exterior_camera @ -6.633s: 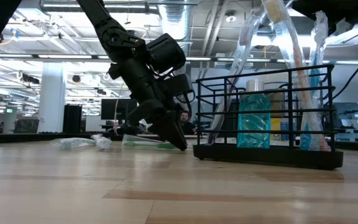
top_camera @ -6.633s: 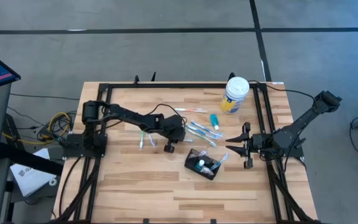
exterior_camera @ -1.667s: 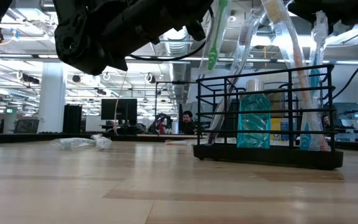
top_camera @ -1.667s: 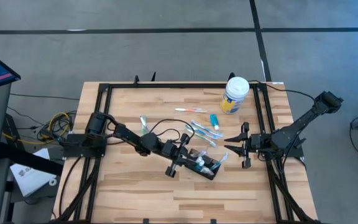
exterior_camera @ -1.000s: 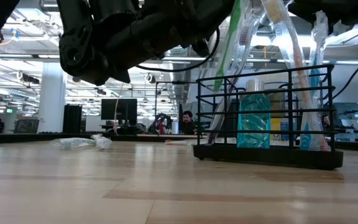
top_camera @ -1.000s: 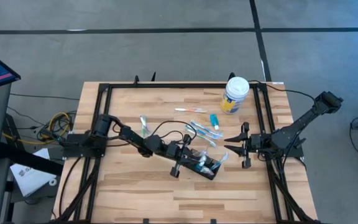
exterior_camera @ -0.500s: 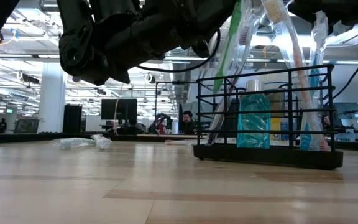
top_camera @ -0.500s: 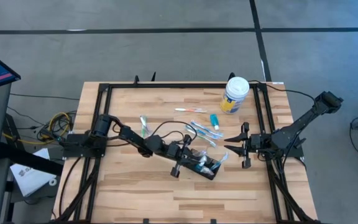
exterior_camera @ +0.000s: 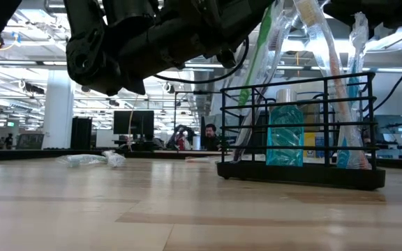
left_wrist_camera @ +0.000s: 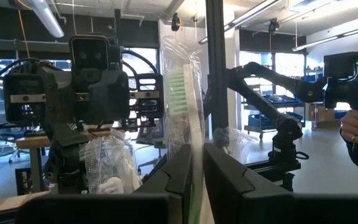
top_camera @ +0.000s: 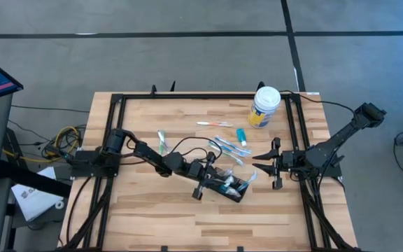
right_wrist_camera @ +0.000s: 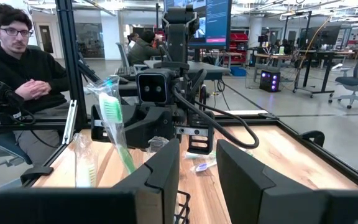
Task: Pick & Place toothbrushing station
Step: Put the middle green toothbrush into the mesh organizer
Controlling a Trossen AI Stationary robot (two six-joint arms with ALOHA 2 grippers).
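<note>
The toothbrushing station (top_camera: 232,189), a black wire holder, stands on the table right of centre. In the low view (exterior_camera: 299,174) it holds a teal bottle (exterior_camera: 285,136) and several wrapped toothbrushes. My left gripper (top_camera: 213,176) reaches in from the left to the station's left end. It is shut on a wrapped green toothbrush (left_wrist_camera: 182,106). My right gripper (top_camera: 264,162) waits open and empty just right of the station, pointing at it. My left gripper pinches the wrapped green toothbrush by its handle (left_wrist_camera: 196,155), below the bristle head, between its two fingers. The fingers come nearly level from the table's left and lie across the brush. The brush stands tilted, head up (exterior_camera: 264,38), its lower end among the station's wires.
A white-lidded, yellow-labelled tub (top_camera: 265,106) stands at the far right. Loose wrapped toothbrushes (top_camera: 226,147) and a small teal tube (top_camera: 241,136) lie behind the station, and more brushes (top_camera: 161,140) to the left. Black frame rails border the table. A person (right_wrist_camera: 17,68) sits beyond it.
My left gripper has edged toward the table's right edge, up to the station, with the green toothbrush. It has then kept almost still there, and the brush stays tilted with its head up.
</note>
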